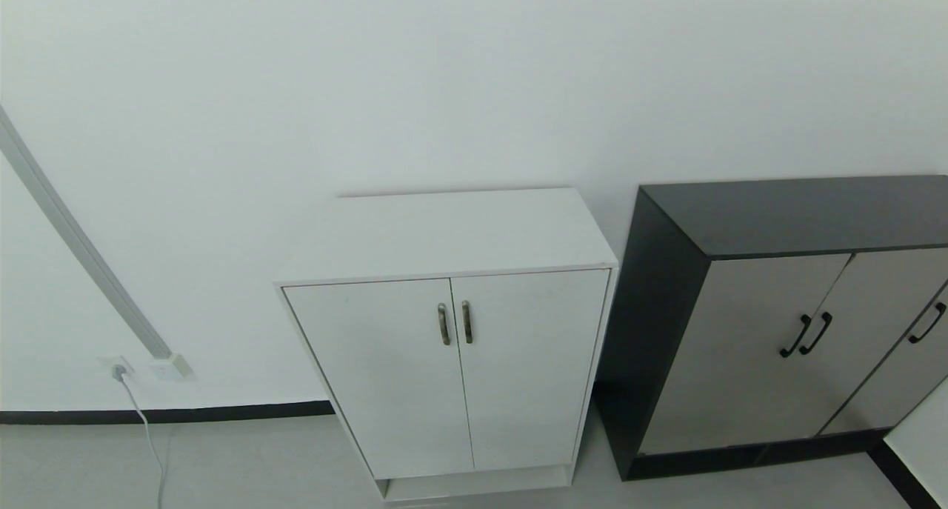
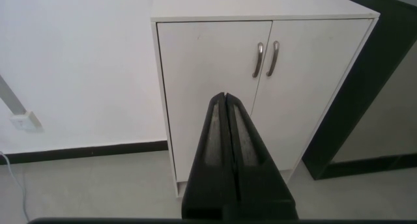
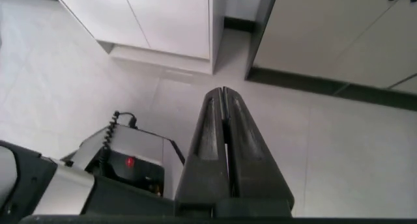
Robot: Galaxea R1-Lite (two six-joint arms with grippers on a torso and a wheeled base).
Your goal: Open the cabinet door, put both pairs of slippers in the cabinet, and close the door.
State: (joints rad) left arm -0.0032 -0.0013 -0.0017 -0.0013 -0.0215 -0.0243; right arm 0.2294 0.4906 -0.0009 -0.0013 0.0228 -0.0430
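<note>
The head camera looks forward and down from high up at the white cabinet (image 1: 370, 361) and the black cabinet (image 1: 652, 324) beside it, both against the wall. The left wrist camera faces the white cabinet's doors from lower and nearer, over its own pincer (image 2: 225, 99). The right wrist camera points down at the floor (image 3: 339, 146) and catches the foot of both cabinets, which the other two views also show.

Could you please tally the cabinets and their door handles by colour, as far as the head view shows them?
White cabinet: 1
Black cabinet: 1
Silver handles: 2
Black handles: 3
Total: 7
</note>
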